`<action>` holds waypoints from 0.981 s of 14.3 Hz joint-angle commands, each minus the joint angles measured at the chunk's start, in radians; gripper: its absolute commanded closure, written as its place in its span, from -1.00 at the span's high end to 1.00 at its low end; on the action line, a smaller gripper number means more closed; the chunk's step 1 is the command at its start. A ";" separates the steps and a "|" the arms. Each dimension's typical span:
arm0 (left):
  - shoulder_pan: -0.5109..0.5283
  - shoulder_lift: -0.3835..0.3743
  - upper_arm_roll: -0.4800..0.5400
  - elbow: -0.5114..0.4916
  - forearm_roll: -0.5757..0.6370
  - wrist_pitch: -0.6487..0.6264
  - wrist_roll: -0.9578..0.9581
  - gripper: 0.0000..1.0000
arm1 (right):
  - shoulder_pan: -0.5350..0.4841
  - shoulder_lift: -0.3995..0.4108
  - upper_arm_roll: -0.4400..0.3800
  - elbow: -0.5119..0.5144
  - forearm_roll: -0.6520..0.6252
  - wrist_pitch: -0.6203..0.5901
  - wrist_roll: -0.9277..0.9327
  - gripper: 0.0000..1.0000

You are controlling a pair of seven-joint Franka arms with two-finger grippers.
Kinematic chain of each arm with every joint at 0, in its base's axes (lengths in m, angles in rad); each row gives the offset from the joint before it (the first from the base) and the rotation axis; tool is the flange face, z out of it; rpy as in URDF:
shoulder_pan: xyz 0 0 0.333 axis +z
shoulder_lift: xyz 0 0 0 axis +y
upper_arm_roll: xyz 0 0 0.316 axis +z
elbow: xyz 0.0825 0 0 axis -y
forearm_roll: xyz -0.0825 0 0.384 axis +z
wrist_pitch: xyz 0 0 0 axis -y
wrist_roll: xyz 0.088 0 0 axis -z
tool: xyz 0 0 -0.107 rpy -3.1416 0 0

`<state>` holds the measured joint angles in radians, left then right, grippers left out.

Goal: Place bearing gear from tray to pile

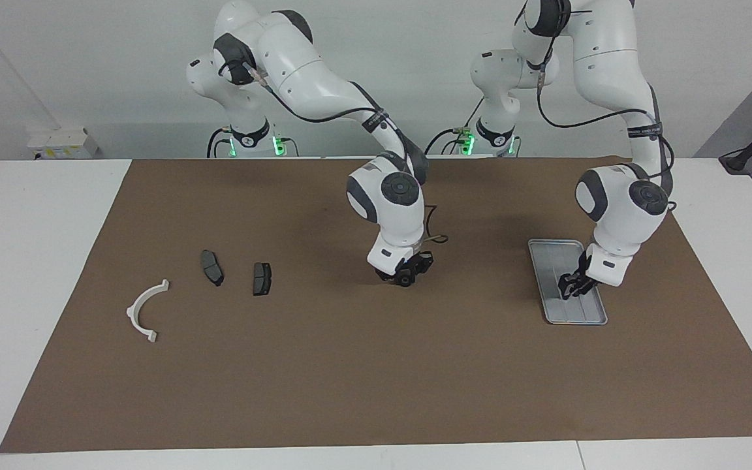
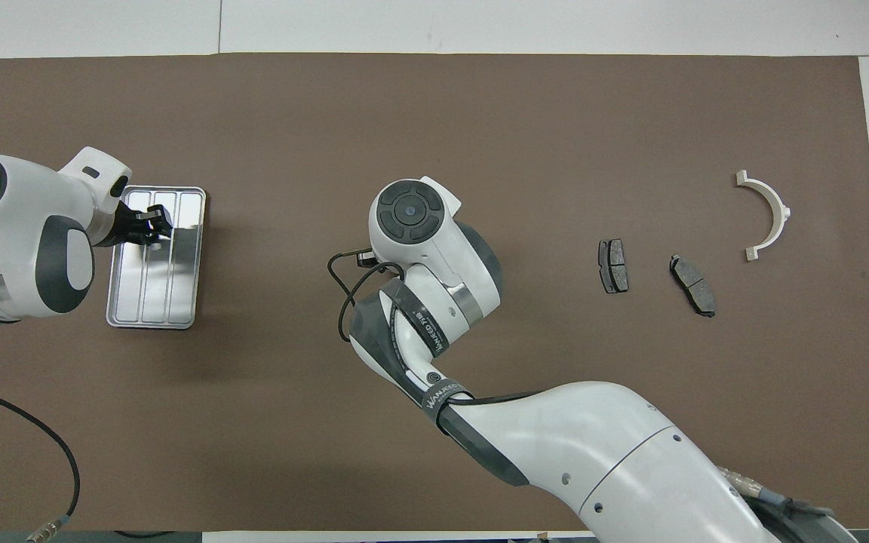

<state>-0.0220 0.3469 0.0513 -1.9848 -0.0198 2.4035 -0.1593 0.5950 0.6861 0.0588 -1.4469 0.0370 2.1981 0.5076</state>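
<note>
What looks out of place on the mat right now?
Nothing spilled or damaged. One small dark round part sits at the right gripper mid-mat, apart from the tray and the pile. The left gripper is over the tray.

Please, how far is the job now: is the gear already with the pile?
Not yet. Done so far: the tray shows no part, left end effector over it. In hand: a small dark round part, likely the gear, is at the right end effector's tip over the mat's middle. Left: carrying it to the white bracket and two dark pads.
</note>
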 commanded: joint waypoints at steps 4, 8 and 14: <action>-0.009 -0.006 0.007 -0.042 -0.005 0.037 -0.008 -0.12 | -0.026 -0.010 -0.001 -0.023 0.012 0.011 -0.008 -0.98; -0.009 -0.008 0.007 -0.043 -0.006 0.037 -0.011 -0.86 | -0.104 -0.082 -0.002 -0.018 0.006 -0.052 -0.035 -1.00; -0.036 -0.014 0.002 0.026 -0.009 -0.070 -0.107 -1.00 | -0.309 -0.197 -0.005 0.005 0.004 -0.178 -0.257 -1.00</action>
<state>-0.0257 0.3427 0.0464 -1.9811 -0.0201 2.3931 -0.2095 0.3741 0.5366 0.0391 -1.4281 0.0364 2.0629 0.3560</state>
